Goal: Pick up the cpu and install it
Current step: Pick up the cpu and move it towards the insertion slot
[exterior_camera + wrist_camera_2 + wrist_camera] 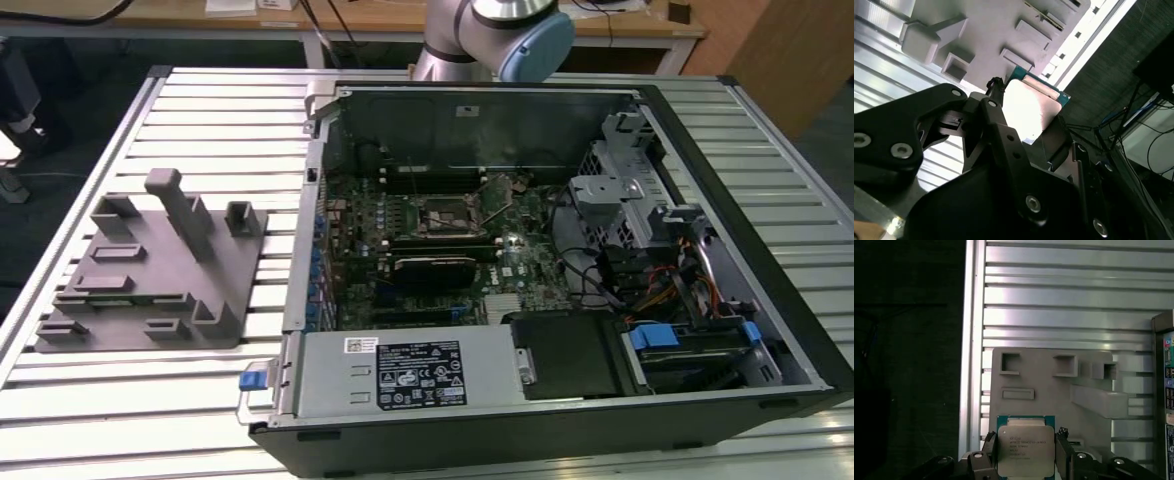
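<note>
The black, matt jaws pinch the cpu (1025, 450) by two opposite edges. That leaves its broad faces free, which I judge suits lowering it flat into a seat. The chip is a thin square. Its top is a pale, silvery metal lid with rounded corners, and a narrow green board rim shows around the lid. In the second wrist view it glares white under the light. The jaws are angular plates joined by bright screws.

Behind the chip lies the tray (1044, 385), which the cpu seems to hang well clear of. It is dull grey plastic, moulded into rectangular pockets and blocky upright posts that look made to cradle separate parts.

The tray rests on the worktop (200, 110) near its edge on the exterior view's left. The worktop is made of long ribbed aluminium slats that catch the light.

Beside the tray, towards the worktop's middle, the case (561, 400) lies on its side with the panel off, so the green board faces up. It is black sheet steel. At the board's centre is the socket (437, 213), a dark square with a metal rim, well apart from the chip.

At the far edge stands the arm (507, 30), smooth grey with a blue cap.
</note>
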You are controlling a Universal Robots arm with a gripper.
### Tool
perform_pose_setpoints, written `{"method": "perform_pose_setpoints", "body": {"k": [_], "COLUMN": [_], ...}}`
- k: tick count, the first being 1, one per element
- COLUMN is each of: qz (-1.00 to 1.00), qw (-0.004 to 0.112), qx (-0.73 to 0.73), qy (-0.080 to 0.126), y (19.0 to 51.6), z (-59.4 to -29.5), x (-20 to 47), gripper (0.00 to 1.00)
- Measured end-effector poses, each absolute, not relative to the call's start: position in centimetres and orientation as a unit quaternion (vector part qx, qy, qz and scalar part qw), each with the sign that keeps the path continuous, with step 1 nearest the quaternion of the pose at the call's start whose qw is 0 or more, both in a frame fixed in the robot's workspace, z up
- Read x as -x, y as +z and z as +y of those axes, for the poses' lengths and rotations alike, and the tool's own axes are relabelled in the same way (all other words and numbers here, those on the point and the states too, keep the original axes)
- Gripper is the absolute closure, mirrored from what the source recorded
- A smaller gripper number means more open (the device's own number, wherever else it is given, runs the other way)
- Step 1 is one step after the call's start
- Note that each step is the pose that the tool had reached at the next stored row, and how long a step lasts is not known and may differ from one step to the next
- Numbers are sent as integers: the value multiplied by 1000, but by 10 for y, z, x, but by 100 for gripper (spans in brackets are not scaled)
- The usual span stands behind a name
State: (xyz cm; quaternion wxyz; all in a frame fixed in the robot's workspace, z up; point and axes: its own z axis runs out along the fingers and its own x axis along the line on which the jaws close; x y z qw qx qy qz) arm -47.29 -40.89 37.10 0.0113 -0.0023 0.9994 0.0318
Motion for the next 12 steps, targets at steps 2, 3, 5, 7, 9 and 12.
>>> {"method": "perform_pose_setpoints", "body": {"k": [2,3,5,7,9,12], "qz": [999,999,999,999,999,999], "qw": [12,12,13,13,14,14], "qx": [2,2,2,2,2,2], "qy": [32,32,32,32,32,32], "y": [378,381,387,391,393,397], "z": [-409,-409,-409,-409,-409,-409], "x": [473,473,473,473,473,473], "gripper": [45,45,45,45,45,45]}}
